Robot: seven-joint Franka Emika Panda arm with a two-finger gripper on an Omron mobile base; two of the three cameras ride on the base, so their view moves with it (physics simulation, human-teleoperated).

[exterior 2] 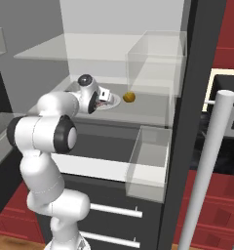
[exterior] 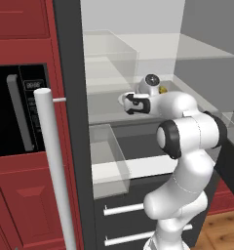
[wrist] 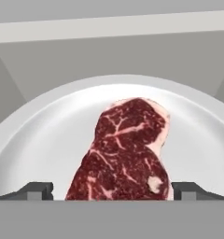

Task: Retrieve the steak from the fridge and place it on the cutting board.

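Observation:
The steak point(wrist: 128, 149), dark red with pale marbling, lies on a white plate point(wrist: 48, 126) on a glass shelf inside the fridge point(exterior: 70, 73). My gripper point(wrist: 113, 191) is open just over it, with one fingertip on each side of the meat's near end and neither touching it. From the base views the hand point(exterior: 133, 103) reaches into the fridge at mid height, over the plate point(exterior 2: 111, 102). The cutting board is out of view.
A small yellow-brown round food item point(exterior 2: 129, 97) sits just beyond the plate. Clear bins point(exterior: 109, 156) point(exterior 2: 150, 161) hang beside the shelves. Below are dark drawers with silver handles point(exterior: 124, 209). The long door bar point(exterior: 53, 161) stands near the camera, next to a black oven point(exterior: 16, 112).

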